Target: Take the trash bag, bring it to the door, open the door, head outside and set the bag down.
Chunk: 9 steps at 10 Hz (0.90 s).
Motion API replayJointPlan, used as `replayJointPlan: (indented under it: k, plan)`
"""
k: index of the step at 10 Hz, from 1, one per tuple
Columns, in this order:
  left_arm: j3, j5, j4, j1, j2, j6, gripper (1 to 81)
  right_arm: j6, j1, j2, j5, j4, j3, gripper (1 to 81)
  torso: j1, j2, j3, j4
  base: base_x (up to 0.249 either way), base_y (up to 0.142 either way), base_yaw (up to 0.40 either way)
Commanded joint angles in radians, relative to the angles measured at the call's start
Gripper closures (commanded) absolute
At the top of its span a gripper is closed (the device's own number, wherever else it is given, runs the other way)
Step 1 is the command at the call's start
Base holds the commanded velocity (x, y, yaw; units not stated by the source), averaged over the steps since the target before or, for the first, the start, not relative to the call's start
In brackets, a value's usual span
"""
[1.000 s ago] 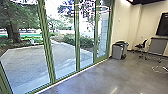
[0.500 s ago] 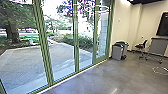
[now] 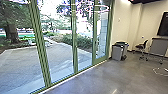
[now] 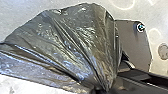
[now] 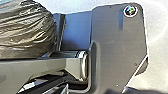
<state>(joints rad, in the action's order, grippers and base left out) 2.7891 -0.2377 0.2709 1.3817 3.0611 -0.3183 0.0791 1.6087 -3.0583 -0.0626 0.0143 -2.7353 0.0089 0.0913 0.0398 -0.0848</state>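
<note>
The dark trash bag (image 4: 75, 45) is gathered tight in the left tool's (image 4: 100, 90) grip; I cannot tell how the right tool stands; green-framed glass panels (image 3: 75, 50) face the paving (image 3: 22, 63), a grey bin (image 3: 117, 53) near their far end.

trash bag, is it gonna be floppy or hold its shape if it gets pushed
The trash bag is likely floppy, since its thin film falls in creases. The rounded bulge in the right wrist view suggests contents that may shift or roll slightly.
</note>
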Motion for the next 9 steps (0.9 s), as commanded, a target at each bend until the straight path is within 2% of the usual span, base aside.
replayJointPlan:
  k: [1,8,9]
  plan:
    - [0.000,-0.065,-0.001,-0.074,0.001,-0.008,81.1,-0.001,-0.052,-0.004,0.050,-0.005,0.005,1.0,0.000,0.000,0.000,0.000,0.143,-0.068,0.000]
    - [0.001,-0.065,-0.001,-0.074,0.001,-0.008,81.1,-0.001,-0.051,-0.004,0.050,-0.004,0.007,1.0,0.000,0.000,0.000,0.000,0.144,-0.068,0.000]
    - [0.000,-0.065,-0.001,-0.075,0.003,-0.008,81.1,-0.001,-0.054,-0.004,0.052,-0.004,0.007,1.0,0.000,0.000,-0.054,0.086,0.143,-0.068,0.000]
